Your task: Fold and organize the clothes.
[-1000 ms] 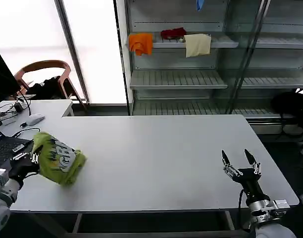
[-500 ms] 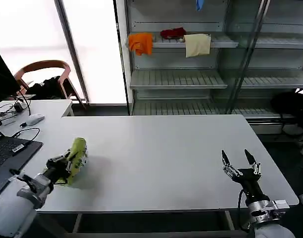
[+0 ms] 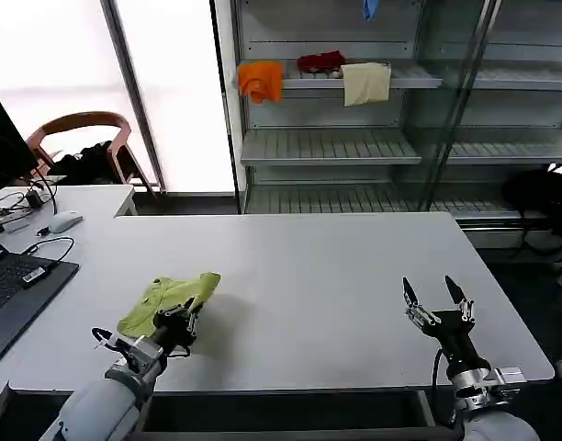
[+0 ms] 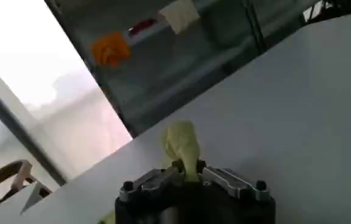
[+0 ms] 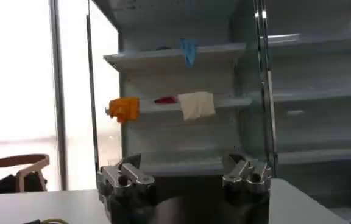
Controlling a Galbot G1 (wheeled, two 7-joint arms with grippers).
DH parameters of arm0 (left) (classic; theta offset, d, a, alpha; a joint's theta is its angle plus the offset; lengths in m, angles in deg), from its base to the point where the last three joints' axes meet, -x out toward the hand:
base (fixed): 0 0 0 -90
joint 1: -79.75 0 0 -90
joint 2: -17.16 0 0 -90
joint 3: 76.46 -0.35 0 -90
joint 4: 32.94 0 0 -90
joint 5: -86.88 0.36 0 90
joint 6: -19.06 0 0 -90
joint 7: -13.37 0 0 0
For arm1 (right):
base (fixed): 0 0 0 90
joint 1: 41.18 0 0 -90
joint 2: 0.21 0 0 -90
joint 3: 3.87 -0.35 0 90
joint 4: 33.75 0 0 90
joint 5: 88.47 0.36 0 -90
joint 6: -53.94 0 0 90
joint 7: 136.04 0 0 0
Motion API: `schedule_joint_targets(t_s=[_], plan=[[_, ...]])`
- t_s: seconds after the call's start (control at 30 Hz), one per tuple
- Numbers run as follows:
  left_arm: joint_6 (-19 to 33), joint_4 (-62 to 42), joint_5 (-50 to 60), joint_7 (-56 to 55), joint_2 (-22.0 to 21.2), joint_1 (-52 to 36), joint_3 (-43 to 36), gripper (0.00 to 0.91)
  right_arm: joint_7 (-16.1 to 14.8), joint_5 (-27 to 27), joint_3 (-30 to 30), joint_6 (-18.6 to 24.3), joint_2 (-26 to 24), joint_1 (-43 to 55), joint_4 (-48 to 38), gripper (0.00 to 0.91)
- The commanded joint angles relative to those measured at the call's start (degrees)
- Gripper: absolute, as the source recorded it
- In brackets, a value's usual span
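Observation:
The lime yellow-green T-shirt (image 3: 169, 300) lies bunched on the white table (image 3: 299, 266) near its front left. My left gripper (image 3: 180, 318) is shut on the shirt's near edge, low over the table. In the left wrist view a fold of the shirt (image 4: 181, 146) rises from between the jaws of that gripper (image 4: 189, 175). My right gripper (image 3: 436, 304) stands open above the table's front right, fingers pointing forward, with nothing between them. The right wrist view shows this gripper (image 5: 184, 171) open too.
A laptop (image 3: 15, 285), cables and a mouse (image 3: 64, 220) sit on the desk at far left. Behind the table a metal shelf unit (image 3: 354, 110) holds orange (image 3: 261, 80), dark red (image 3: 320, 62) and cream (image 3: 365, 83) cloths. A wooden chair (image 3: 84, 138) stands at the back left.
My left gripper has carried the shirt from the left edge, by the laptop, rightward and down onto the table, where it now spreads out. The right gripper shifted slightly.

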Motion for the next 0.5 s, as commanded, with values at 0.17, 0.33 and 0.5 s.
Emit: schedule_joint_targets(t_s=[0.17, 0.33, 0.5], plan=[[-3.02, -4.20, -4.35, -16.67, -17.74, -12.40, -20.75, 0.030, 0.19, -1.37, 2.66, -0.98, 1.01, 2.07, 0.11, 0.907], [-2.82, -7.23, -2.80, -18.11, -22.05, -14.37, -24.65, 0.524, 0.20, -1.69, 3.54, -1.44, 1.20, 3.02, 0.14, 0.907], [-0.75, -6.25, -1.07, -17.78, -24.43, -15.03, -27.58, 0.907, 0.25, -1.69, 4.53, -2.09, 1.37, 4.38, -0.37, 0.907]])
